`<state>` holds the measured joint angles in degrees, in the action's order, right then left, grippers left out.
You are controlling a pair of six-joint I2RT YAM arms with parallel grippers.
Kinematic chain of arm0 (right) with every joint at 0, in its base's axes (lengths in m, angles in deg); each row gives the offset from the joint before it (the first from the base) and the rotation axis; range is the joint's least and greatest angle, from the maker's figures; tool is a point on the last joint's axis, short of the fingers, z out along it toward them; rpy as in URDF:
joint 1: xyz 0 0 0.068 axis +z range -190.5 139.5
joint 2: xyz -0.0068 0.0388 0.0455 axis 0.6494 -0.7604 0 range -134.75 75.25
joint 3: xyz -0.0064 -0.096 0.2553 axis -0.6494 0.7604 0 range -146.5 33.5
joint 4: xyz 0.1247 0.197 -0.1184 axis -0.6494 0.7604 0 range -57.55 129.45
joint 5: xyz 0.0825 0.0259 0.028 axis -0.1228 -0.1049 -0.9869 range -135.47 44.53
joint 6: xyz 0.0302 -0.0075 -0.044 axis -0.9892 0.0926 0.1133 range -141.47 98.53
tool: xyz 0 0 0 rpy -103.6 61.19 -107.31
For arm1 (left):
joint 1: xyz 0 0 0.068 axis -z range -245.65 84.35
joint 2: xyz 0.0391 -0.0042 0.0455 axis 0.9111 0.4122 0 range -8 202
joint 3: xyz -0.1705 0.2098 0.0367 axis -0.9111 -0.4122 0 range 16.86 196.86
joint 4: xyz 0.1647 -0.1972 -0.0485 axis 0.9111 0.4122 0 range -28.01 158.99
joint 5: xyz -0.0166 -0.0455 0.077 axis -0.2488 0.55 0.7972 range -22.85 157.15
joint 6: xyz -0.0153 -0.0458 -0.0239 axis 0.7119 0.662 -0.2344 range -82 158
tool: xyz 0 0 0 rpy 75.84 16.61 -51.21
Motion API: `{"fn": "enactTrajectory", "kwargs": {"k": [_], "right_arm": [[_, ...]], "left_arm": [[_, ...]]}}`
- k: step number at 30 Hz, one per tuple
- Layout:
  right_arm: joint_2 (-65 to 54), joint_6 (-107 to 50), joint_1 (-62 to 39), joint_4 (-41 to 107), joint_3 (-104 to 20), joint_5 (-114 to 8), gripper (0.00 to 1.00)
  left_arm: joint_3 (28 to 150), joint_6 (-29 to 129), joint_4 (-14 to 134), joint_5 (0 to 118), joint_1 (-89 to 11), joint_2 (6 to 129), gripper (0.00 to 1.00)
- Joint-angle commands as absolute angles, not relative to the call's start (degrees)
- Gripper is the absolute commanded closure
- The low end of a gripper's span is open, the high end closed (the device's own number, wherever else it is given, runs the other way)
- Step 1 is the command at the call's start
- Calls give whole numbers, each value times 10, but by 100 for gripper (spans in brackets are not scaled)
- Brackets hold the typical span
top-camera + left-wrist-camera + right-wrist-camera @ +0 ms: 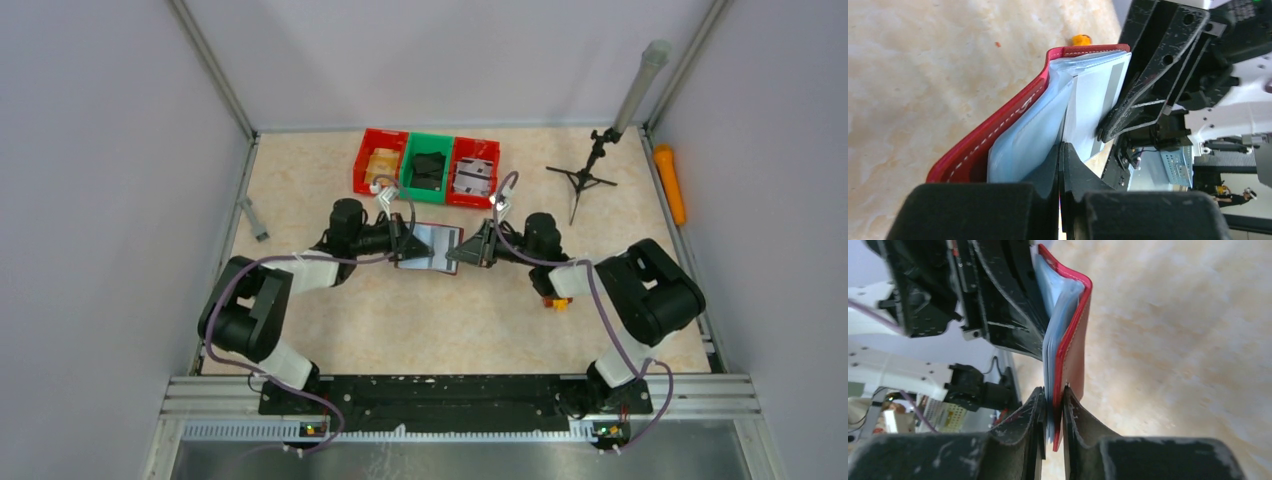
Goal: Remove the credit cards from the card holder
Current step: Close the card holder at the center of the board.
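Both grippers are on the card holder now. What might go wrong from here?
1. The left gripper is shut at the edge of the sleeves. It may be pinching a sleeve rather than the white card, so a pull might stretch or tear plastic.
2. The right gripper grips the card holder by cover and sleeves near one edge only. A hard pull could slip it free.

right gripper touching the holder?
Touching. In the right wrist view the right gripper has a finger on each side of the holder, pressed against its red cover and blue sleeves, with no gap.
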<state>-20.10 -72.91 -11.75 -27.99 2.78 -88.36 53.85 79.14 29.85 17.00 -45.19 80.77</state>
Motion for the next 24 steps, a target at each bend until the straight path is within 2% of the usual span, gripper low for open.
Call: {"fn": "enactTrajectory", "kwargs": {"k": [1, 6, 11, 12, 16, 19, 22, 24], "right_arm": [[-212, -635, -96, -108, -46, -865, 90], [-252, -631, -99, -76, -59, -854, 100], [-258, -590, -99, 5, -73, -822, 100], [-258, -582, -99, 20, -77, -820, 98], [-257, -574, -99, 39, -82, -821, 78], [-250, -576, -99, 32, -76, -822, 73], [-231, -577, -101, 13, -57, -819, 62], [-222, -577, -102, 11, -52, -814, 60]], "left_arm": [[592, 755, 377, 202, -435, 860, 100], [622, 722, 462, 267, -431, 911, 100], [660, 711, 533, 320, -426, 981, 100], [665, 711, 541, 326, -424, 994, 100], [690, 707, 581, 352, -421, 1026, 100], [692, 706, 593, 367, -421, 1029, 100], [698, 702, 609, 380, -421, 1030, 100], [702, 698, 617, 388, -421, 1031, 100]]}}
